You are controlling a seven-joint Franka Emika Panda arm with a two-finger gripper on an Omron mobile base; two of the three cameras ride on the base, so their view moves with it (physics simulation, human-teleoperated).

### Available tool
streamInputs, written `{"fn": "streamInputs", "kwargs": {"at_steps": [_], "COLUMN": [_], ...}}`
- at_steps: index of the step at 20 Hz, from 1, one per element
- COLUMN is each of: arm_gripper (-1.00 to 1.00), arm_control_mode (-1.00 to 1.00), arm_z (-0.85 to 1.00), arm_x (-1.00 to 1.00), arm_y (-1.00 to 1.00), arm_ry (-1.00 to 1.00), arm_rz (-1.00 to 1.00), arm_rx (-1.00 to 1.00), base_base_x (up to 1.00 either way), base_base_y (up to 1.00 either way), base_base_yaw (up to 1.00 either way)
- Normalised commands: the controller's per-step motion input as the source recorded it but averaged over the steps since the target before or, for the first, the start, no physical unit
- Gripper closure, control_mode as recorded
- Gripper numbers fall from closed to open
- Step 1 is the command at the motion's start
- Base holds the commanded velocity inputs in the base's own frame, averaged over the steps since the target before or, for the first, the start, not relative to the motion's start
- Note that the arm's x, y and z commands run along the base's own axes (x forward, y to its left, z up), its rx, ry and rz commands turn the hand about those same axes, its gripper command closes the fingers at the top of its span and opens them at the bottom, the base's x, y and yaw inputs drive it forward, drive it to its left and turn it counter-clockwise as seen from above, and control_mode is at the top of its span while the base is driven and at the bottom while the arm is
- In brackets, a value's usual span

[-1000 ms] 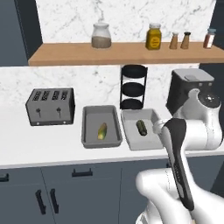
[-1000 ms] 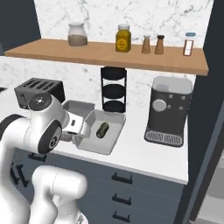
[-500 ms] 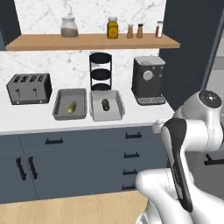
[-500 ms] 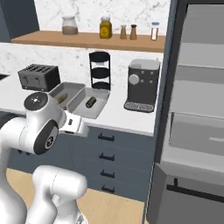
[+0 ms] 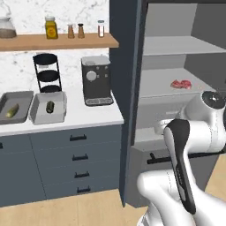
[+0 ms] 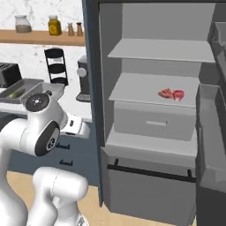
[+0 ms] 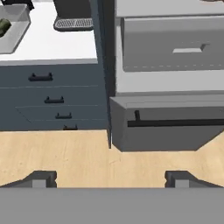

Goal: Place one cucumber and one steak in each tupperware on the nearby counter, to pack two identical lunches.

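Observation:
Two grey tupperware trays stand side by side on the white counter (image 5: 90, 115). The left tray (image 5: 21, 98) holds a cucumber (image 5: 12, 111), and the right tray (image 5: 40, 115) holds another cucumber (image 5: 50, 106). Raw red steak (image 5: 181, 84) (image 6: 172, 93) lies on the middle shelf of the open tall cabinet. My gripper (image 7: 111, 179) is open and empty, held high above the wooden floor in front of the cabinet's bottom drawer. One tray (image 7: 13, 37) with a cucumber (image 7: 3, 24) sits at the top left of the hand view.
A black coffee machine (image 5: 96, 79) and a black tiered rack (image 5: 47, 73) stand on the counter. A wooden shelf (image 5: 66, 42) above carries jars and shakers. The cabinet's dark side wall (image 5: 126, 101) divides counter from shelves. Its door (image 6: 212, 132) hangs open at the right.
The whole picture has slid left as the base moved right. The toaster has left the left base view, and the open cabinet with the steak has come in. The gripper stays open.

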Motion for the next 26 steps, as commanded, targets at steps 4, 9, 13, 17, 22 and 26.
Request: {"fn": "streamInputs", "kwargs": {"at_steps": [4,9,13,17,22,26], "arm_gripper": [-1.00,-1.00,-1.00,-1.00,-1.00,-1.00], "arm_control_mode": [1.00,1.00,1.00,1.00,1.00,1.00], "arm_z": [0.00,0.00,0.00,0.00,0.00,0.00], "arm_x": [0.00,0.00,0.00,0.00,0.00,0.00], "arm_y": [0.00,0.00,0.00,0.00,0.00,0.00], "arm_ry": [0.00,0.00,0.00,0.00,0.00,0.00], "arm_rz": [0.00,0.00,0.00,0.00,0.00,0.00], "arm_rx": [0.00,0.00,0.00,0.00,0.00,0.00], "base_base_x": [0.47,0.44,0.49,0.40,0.39,0.39], "base_base_y": [-0.90,-0.26,-0.21,-0.64,-0.05,-0.24], "base_base_yaw": [-0.08,0.00,0.00,-0.05,-0.01,-0.01]}}
